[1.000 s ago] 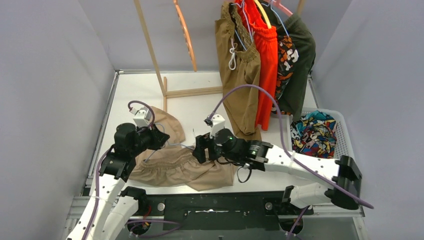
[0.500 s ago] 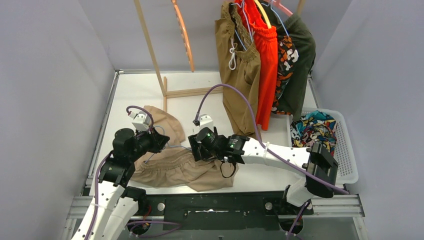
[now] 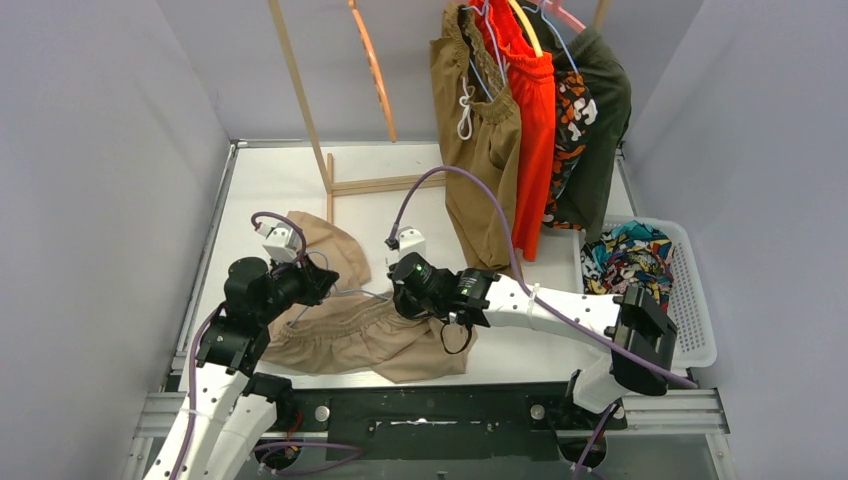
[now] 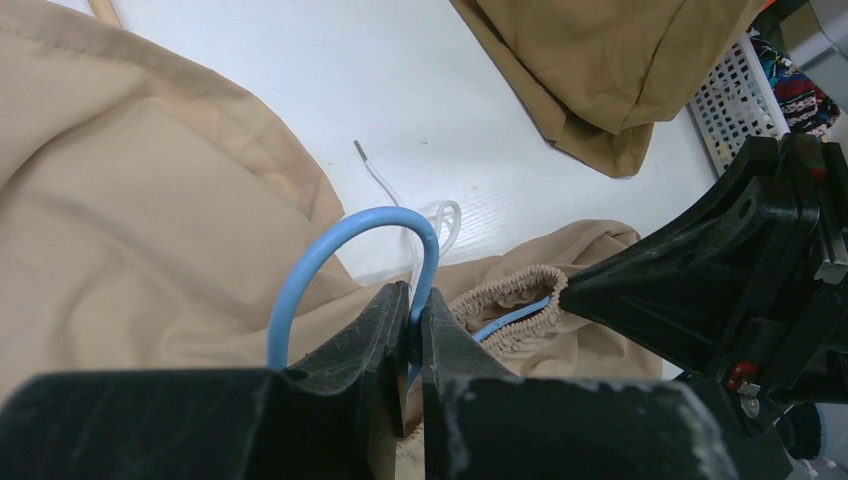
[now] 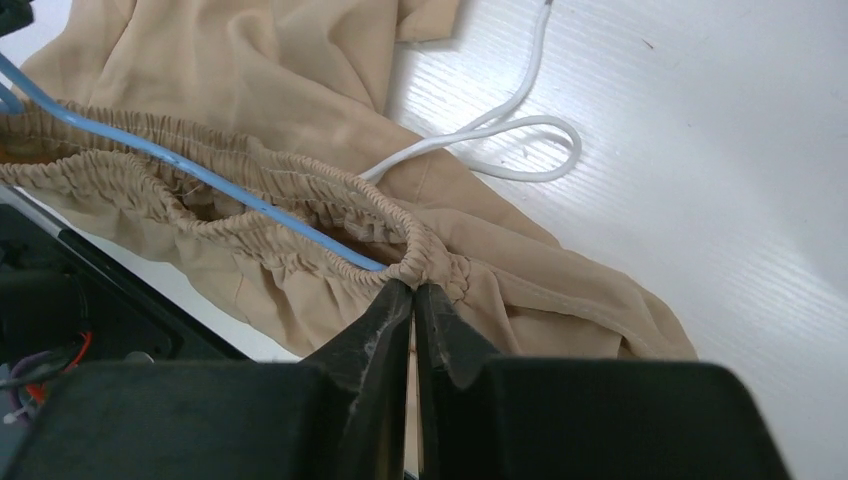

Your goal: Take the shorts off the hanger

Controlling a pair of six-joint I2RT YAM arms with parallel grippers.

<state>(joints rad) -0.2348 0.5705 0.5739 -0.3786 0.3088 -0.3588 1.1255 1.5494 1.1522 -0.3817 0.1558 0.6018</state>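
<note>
Beige shorts (image 3: 350, 338) lie crumpled on the table in front of the arms, with a blue wire hanger (image 4: 330, 240) threaded through their elastic waistband (image 5: 300, 195). My left gripper (image 4: 415, 300) is shut on the hanger's hook, over the left part of the shorts in the top view (image 3: 318, 283). My right gripper (image 5: 413, 290) is shut on the gathered right end of the waistband, where the blue wire (image 5: 200, 170) ends. In the top view the right gripper (image 3: 396, 300) sits over the right part of the shorts. A white drawstring (image 5: 500, 135) trails on the table.
Brown (image 3: 480, 150), orange-red (image 3: 530, 130), camouflage (image 3: 572, 120) and dark green (image 3: 603, 130) shorts hang on a wooden rack (image 3: 300, 100) at the back. An orange hanger (image 3: 375, 70) hangs bare. A white basket (image 3: 700, 300) at right holds comic-print shorts (image 3: 625, 265).
The right arm came down a little over the beige shorts, and its jaws closed on the waistband. The left gripper kept its hold on the hanger hook and barely moved.
</note>
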